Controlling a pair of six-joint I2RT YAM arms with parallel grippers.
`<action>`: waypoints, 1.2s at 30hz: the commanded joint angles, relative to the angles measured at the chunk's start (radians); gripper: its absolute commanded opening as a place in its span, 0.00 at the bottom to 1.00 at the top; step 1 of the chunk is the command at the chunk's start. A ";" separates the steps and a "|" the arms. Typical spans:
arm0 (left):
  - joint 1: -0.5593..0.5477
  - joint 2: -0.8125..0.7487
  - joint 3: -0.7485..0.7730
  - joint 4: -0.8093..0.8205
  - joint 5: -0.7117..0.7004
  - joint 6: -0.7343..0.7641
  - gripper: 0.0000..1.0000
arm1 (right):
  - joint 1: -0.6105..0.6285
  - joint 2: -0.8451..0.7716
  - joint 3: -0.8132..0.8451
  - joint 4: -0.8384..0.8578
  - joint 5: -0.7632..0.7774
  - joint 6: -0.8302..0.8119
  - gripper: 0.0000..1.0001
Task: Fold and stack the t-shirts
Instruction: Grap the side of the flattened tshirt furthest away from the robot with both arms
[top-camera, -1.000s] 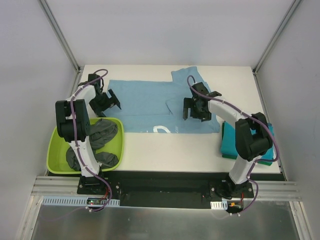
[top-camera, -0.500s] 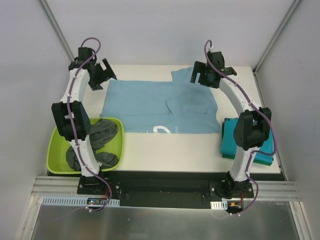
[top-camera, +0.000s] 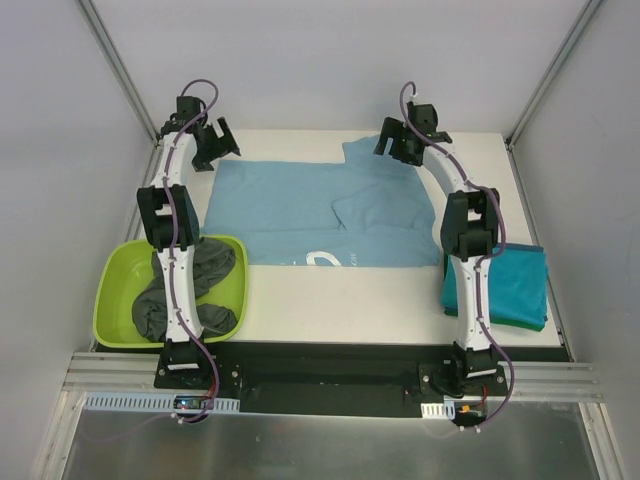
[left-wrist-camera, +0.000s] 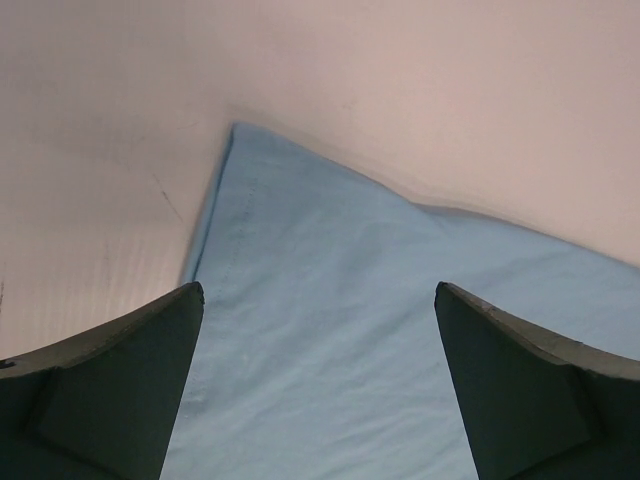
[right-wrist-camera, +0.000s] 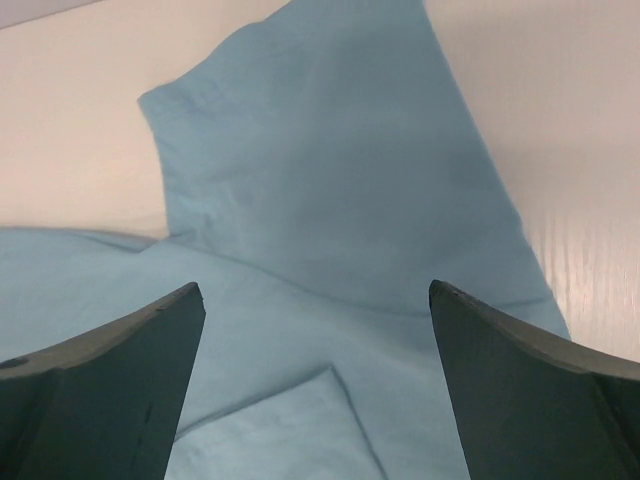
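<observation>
The light blue t-shirt (top-camera: 320, 215) lies flat on the desk (top-camera: 330, 300), its long axis running left to right, and both arms reach over its far edge. The left end effector (top-camera: 213, 148) hangs above the shirt's far left corner. The right end effector (top-camera: 395, 148) hangs above the sleeve that sticks out past the shirt's far right corner. Each arm has the nearer end to itself. Both have their fingers spread wide with nothing between them but cloth below.

The next grasp, I'd say, turns on that far edge: each end effector would have to drop straight down to pinch it.

From the left end effector (left-wrist-camera: 318, 300) you see the stitched hem meeting at a point just ahead, slightly left of centre. From the right end effector (right-wrist-camera: 312, 290) you see the sleeve pointing away, and a folded flap's corner low down. Only the overhead view shows the white print near the shirt's near edge. It also shows the folded teal t-shirt (top-camera: 510, 290) right of the shirt and the dark grey t-shirts (top-camera: 200, 275) in a lime-green tub (top-camera: 110, 300) to its near left.
</observation>
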 joint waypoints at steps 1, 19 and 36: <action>0.012 0.023 0.063 0.043 -0.139 -0.051 0.99 | -0.017 0.074 0.121 0.123 0.043 -0.003 0.96; 0.006 0.204 0.092 0.157 0.020 -0.263 0.91 | -0.036 0.209 0.177 0.150 -0.161 0.146 0.96; -0.026 0.172 0.064 0.135 -0.157 -0.242 0.36 | -0.036 0.246 0.192 0.199 -0.298 0.180 0.63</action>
